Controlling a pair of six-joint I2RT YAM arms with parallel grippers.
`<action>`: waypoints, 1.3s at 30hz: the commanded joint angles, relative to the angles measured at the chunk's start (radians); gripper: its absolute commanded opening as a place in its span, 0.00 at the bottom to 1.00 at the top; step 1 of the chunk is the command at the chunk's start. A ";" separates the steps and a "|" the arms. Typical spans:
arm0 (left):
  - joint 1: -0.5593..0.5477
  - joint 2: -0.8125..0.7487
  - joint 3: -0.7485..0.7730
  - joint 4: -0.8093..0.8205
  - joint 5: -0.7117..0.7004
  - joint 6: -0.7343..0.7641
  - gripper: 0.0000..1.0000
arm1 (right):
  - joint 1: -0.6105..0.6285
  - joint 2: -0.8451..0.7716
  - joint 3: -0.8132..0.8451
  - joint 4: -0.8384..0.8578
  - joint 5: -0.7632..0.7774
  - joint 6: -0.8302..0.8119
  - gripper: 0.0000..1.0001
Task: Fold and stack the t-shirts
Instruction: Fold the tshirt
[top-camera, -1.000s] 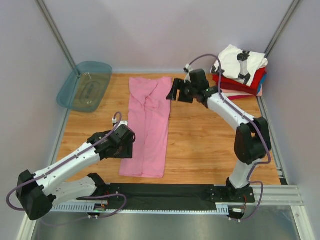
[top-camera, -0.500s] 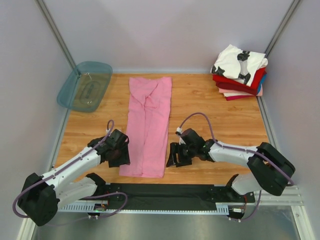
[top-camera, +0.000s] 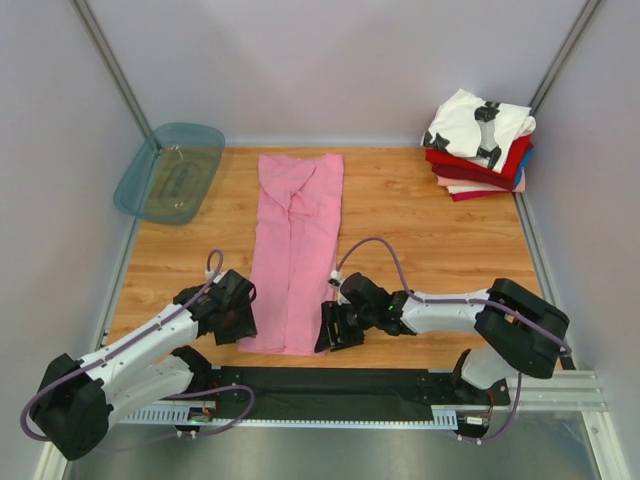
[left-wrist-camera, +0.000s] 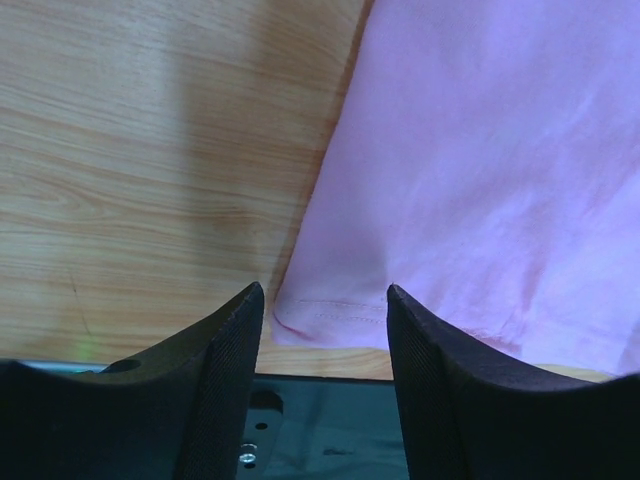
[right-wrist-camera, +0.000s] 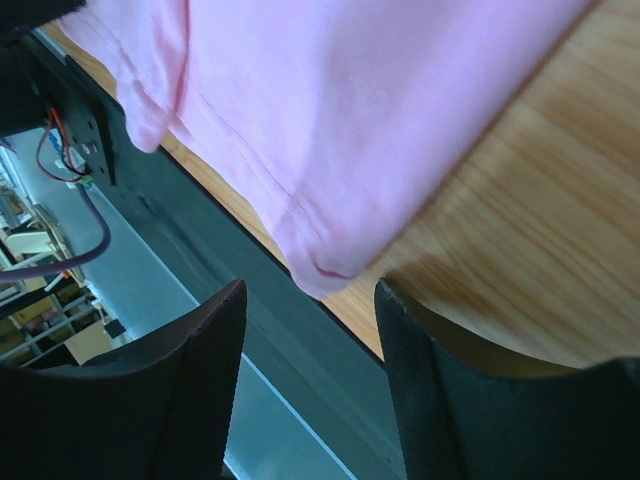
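The long pink cloth t-shirt (top-camera: 298, 240) lies flat down the middle of the overhead view. The black left gripper (left-wrist-camera: 323, 300) and black right gripper (right-wrist-camera: 310, 290) sit half open, one at each bottom corner. That is likely so both can pinch the hem together and fold it evenly.

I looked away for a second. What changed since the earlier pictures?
The right gripper swung from the pink shirt's far end to its near right corner; the left gripper crept to the near left corner. Both are open, nothing grasped. Shirt, folded stack and tray stayed put.
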 joint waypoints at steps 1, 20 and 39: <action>-0.009 -0.013 0.000 0.004 0.004 -0.030 0.59 | 0.002 0.101 0.001 0.012 0.045 -0.002 0.57; -0.121 0.036 0.070 -0.034 -0.037 -0.047 0.48 | -0.053 0.030 -0.051 -0.226 0.310 -0.094 0.00; -0.283 0.017 -0.064 0.075 0.037 -0.193 0.42 | -0.056 -0.073 -0.155 -0.244 0.306 -0.070 0.01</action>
